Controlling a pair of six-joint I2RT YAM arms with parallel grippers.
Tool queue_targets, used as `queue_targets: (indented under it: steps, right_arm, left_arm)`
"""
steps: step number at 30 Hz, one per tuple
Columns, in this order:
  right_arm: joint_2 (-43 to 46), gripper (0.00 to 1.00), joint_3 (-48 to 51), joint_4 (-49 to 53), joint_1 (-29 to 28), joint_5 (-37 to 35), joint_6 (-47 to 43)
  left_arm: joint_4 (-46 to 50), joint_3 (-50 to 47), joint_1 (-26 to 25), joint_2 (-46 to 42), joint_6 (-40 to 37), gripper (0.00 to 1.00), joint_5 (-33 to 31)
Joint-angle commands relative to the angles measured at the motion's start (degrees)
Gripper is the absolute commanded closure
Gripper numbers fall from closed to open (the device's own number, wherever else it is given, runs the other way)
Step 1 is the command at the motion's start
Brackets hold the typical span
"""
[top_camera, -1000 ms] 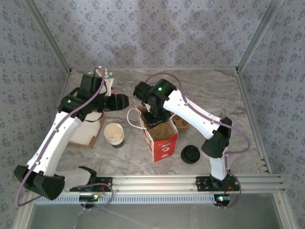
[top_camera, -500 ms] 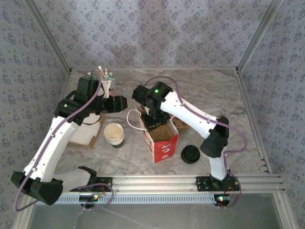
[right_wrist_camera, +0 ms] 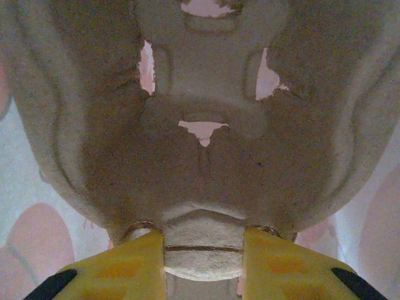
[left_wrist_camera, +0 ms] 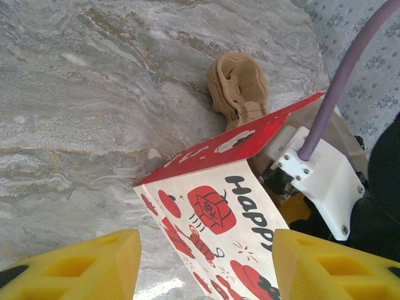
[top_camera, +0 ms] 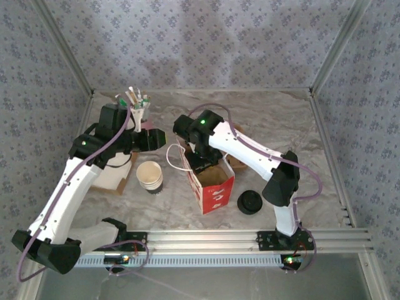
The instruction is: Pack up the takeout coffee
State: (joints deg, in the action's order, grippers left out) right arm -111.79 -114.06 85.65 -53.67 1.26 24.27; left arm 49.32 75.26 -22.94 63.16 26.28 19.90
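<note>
Lying nearest the arm bases: the black lid (top_camera: 250,202), flat on the marbled worktop (top_camera: 281,125), off to the right of the paper bag (top_camera: 215,187).
Takeout coffee: we see a stack of white paper cups (top_camera: 150,175) standing upright and uncovered on the worktop, left of the bag and apart from it. The bag stands between the cups and the lid.
Paper bag: red and white, upright with its mouth open. From the left wrist we see its printed side (left_wrist_camera: 212,212) and its red top edge.
Right gripper (top_camera: 203,162): reaching down into the bag's mouth. In its own wrist view the gripper (right_wrist_camera: 203,242) is closed on a tab at the edge of a brown pulp carrier (right_wrist_camera: 200,125), one yellow finger (right_wrist_camera: 140,256) on each side, with the bag's pale walls showing around the carrier.
Left gripper (top_camera: 156,137): hovering left of the bag's far end. In its wrist view the gripper (left_wrist_camera: 206,240) is spread wide, and we see nothing touching either pad.
Behind the bag: a small stack of pulp carriers (left_wrist_camera: 240,87) on the worktop, just beside the bag's far right corner (top_camera: 239,160).
Farthest back: a pink cup (top_camera: 139,111) with sachets standing in it, beyond the left gripper.
</note>
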Motion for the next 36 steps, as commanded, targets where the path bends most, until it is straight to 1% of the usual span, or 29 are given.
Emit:
queue_targets:
  steps: [1,23,36]
  right_arm:
    - [-1.0,0.68,1.0,-0.1,-0.4,0.7,-0.8]
    - [-0.8,0.68,7.1,-4.6,-1.2,-2.0,-1.0]
    - [-0.9,0.68,11.0,-6.8,-1.6,-2.4,-0.6]
  left_arm:
    - [-0.8,-0.2,0.1,-2.0,0.7,0.42,0.0]
    - [-0.8,-1.1,0.1,-2.3,0.8,0.42,-0.5]
    - [-0.9,-0.8,0.1,-2.0,0.7,0.42,-0.6]
